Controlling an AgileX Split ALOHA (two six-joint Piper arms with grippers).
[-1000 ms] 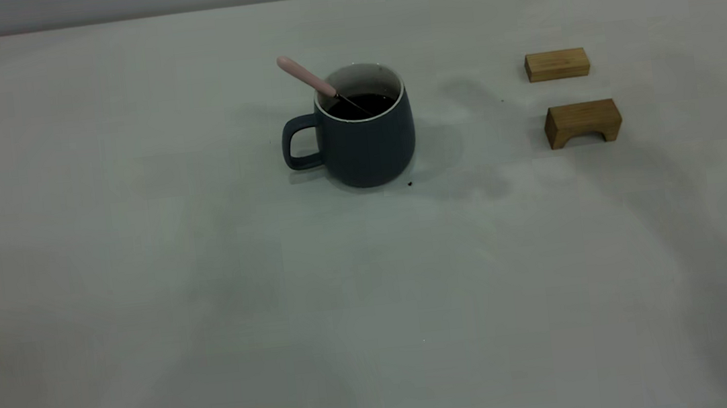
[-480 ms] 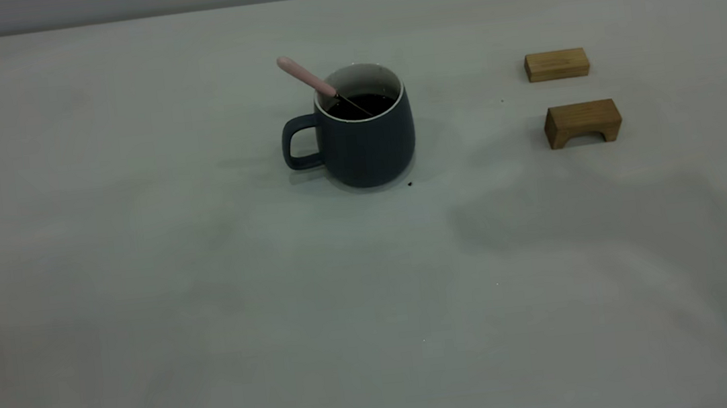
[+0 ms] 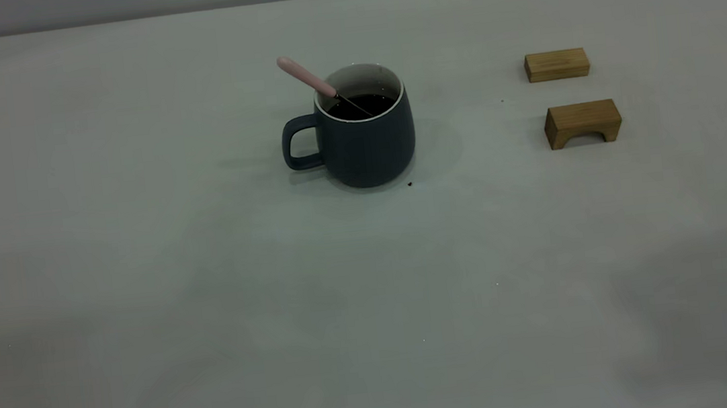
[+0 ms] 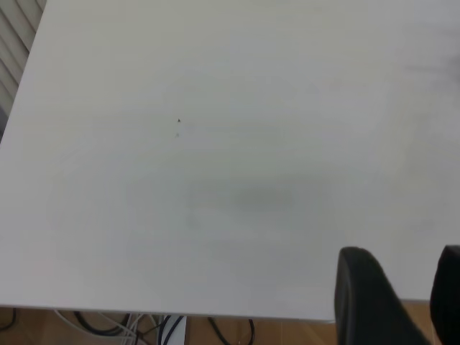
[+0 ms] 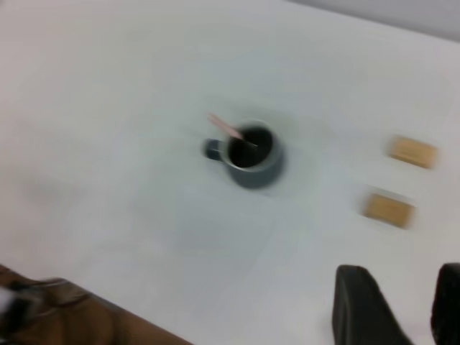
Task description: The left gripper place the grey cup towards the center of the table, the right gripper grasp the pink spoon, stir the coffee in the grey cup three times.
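The table (image 3: 211, 301) lay pale and matte, well below my jaws. Far out ahead of them the cup (image 3: 366, 133) stood upright on it, a dark speck (image 3: 409, 184) just beside its base. Two wooden blocks (image 3: 557, 65), apart from each other, sat farther toward my right jaws' side.

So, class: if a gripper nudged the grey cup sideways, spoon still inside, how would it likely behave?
The grey cup would probably slide rather than tip, since its body is squat and widest low down. The coffee sits well below the rim, so a gentle push likely would not spill it. The pink spoon only leans on the rim, so it may shift.
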